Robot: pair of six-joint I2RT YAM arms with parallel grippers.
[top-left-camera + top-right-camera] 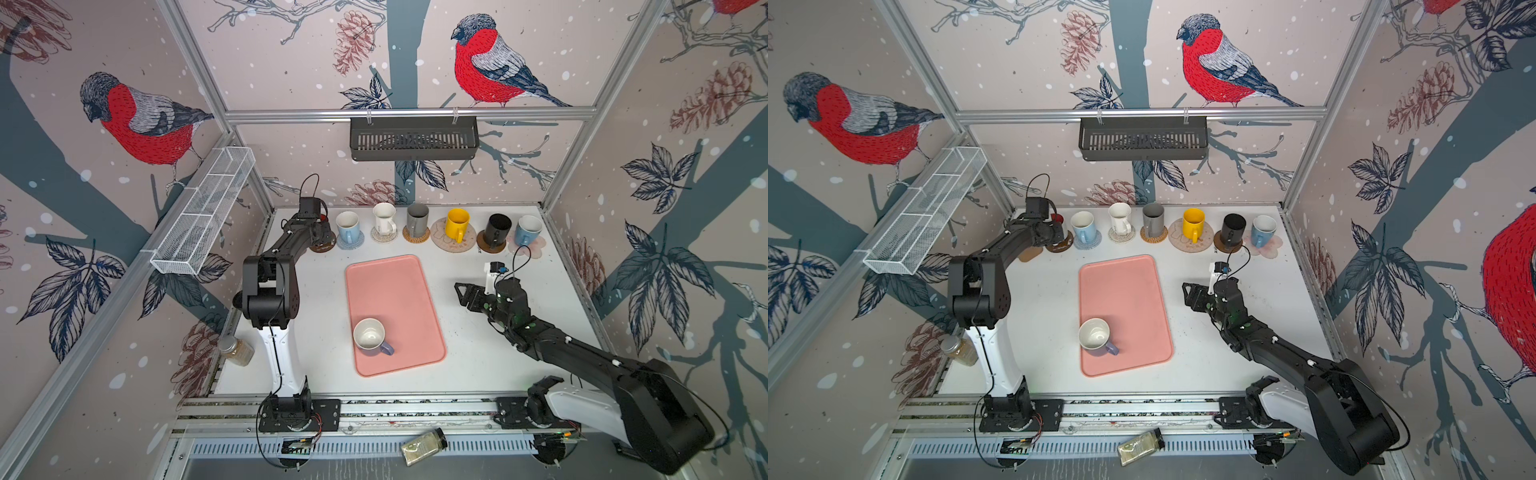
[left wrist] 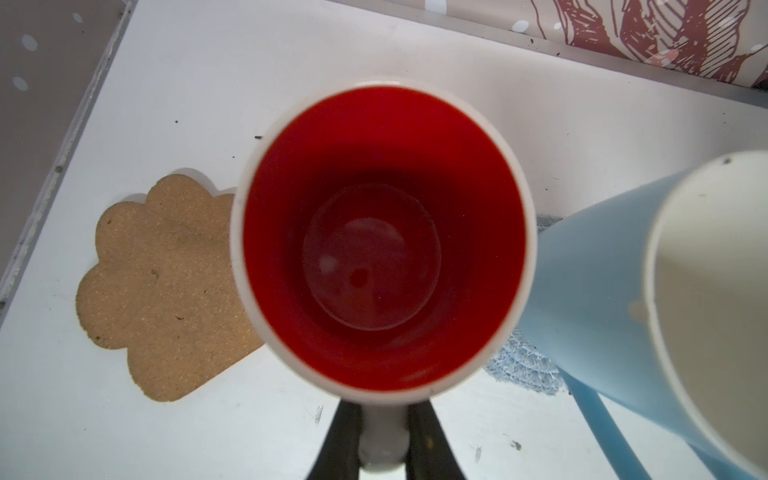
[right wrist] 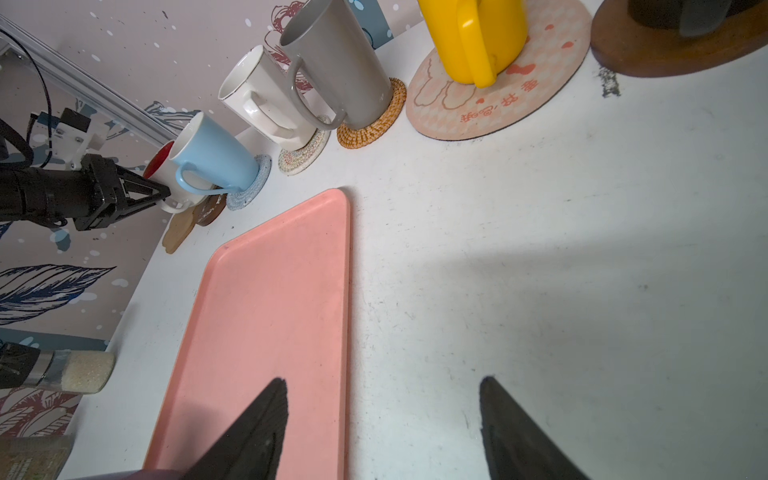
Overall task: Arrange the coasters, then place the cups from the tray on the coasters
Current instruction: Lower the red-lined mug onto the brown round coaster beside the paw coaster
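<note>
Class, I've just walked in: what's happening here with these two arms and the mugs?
The left gripper pinches the red-lined white mug by its handle, at the dark brown coaster beside the bare paw coaster. Six other mugs stand on coasters along the back. The lavender mug sits on the tray; the right gripper hangs open beside it.

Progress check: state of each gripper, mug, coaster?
Left gripper: shut on red-inside mug.
Red-inside mug: upright, held.
Right gripper: open.
Lavender mug: upright on tray.
Paw coaster: bare.
Light blue mug: on blue-grey coaster.
White mug: on cream coaster.
Grey mug: on rattan coaster.
Yellow mug: on cartoon coaster.
Black mug: on brown coaster.
Blue mug: on flower coaster.
</note>
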